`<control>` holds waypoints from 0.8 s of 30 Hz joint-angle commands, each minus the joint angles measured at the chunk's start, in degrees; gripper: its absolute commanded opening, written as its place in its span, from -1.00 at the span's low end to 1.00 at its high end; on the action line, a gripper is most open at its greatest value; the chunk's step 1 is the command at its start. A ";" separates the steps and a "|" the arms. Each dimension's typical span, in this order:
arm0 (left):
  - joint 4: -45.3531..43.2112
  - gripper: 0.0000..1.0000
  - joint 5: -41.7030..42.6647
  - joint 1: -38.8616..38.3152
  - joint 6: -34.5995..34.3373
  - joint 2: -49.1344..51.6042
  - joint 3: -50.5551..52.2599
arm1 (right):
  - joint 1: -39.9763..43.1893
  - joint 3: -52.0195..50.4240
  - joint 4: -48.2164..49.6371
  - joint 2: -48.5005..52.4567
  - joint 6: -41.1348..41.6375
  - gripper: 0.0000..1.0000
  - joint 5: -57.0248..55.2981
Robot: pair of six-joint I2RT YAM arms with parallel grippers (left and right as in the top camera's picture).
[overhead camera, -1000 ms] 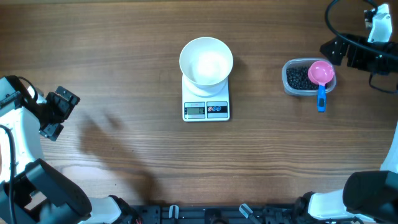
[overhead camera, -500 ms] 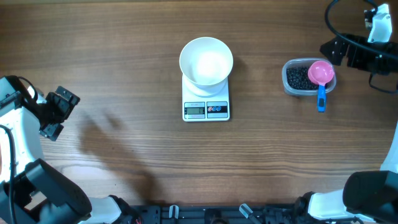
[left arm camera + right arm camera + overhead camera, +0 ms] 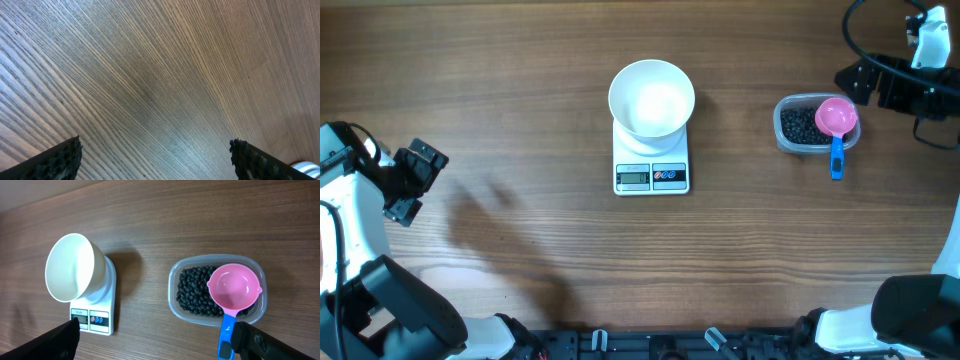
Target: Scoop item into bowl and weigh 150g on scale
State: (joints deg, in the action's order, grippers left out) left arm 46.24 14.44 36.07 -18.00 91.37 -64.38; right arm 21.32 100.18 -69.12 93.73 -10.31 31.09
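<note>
Our right gripper (image 3: 160, 342) hangs wide open and empty near the table's back right corner, just beyond the tub. Our left gripper (image 3: 157, 165), equally wide and empty, hovers over bare wood by the left edge. The table (image 3: 520, 80) carries everything at its middle and right. The bowl (image 3: 651, 98) sits empty on the scale (image 3: 651, 172) at mid-table, so we judge that whatever goes in can be read straight off the display, which faces the front edge. The clear tub (image 3: 786, 140) stands well apart to the right, within the right arm's reach. The pink scoop (image 3: 837, 117) rests across its rim, blue handle jutting toward the front edge, free to be pinched. The beans (image 3: 800, 125) lie in the tub, none in the bowl. Open wood between tub and scale leaves a plain carrying path.
</note>
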 commanded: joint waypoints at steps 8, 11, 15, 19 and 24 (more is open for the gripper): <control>-0.81 1.00 -0.59 0.20 -0.48 -1.46 0.20 | -0.09 -0.39 0.09 0.57 0.39 1.00 0.68; -8.61 1.00 0.20 0.20 -0.68 -1.46 0.17 | -0.09 -0.39 0.09 0.57 0.37 0.99 0.68; -17.66 1.00 10.27 -2.49 -0.39 -1.38 0.20 | -0.09 -0.39 0.09 0.57 0.42 0.99 0.68; -19.50 1.00 9.88 -11.80 9.35 -1.38 0.20 | -0.85 -0.39 0.11 0.57 0.39 0.99 0.68; -16.90 1.00 0.28 -19.65 11.82 -1.38 0.20 | -0.72 -0.39 0.11 0.57 0.39 0.99 0.26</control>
State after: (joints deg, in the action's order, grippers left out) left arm 28.01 21.52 19.00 -9.65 91.37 -64.12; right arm 20.78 100.18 -69.14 93.73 -10.31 31.07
